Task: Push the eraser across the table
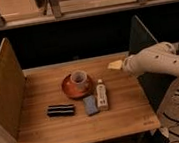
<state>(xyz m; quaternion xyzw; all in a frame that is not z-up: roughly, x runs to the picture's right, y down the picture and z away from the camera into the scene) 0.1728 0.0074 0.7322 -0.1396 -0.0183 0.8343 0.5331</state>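
Observation:
The eraser [61,109], a small flat black bar with pale stripes, lies on the light wooden table [46,130] at front left of centre. My gripper [116,65] reaches in from the right on a white arm [157,63]. It hovers over the table's far right part, well away from the eraser, to its right and farther back.
A brown saucer [71,91] with a white cup [79,78] sits mid-table. A blue-grey block [90,105] and a small white bottle [101,95] lie just right of the eraser. Upright board panels [4,88] stand at both sides. Cables lie on the floor at right.

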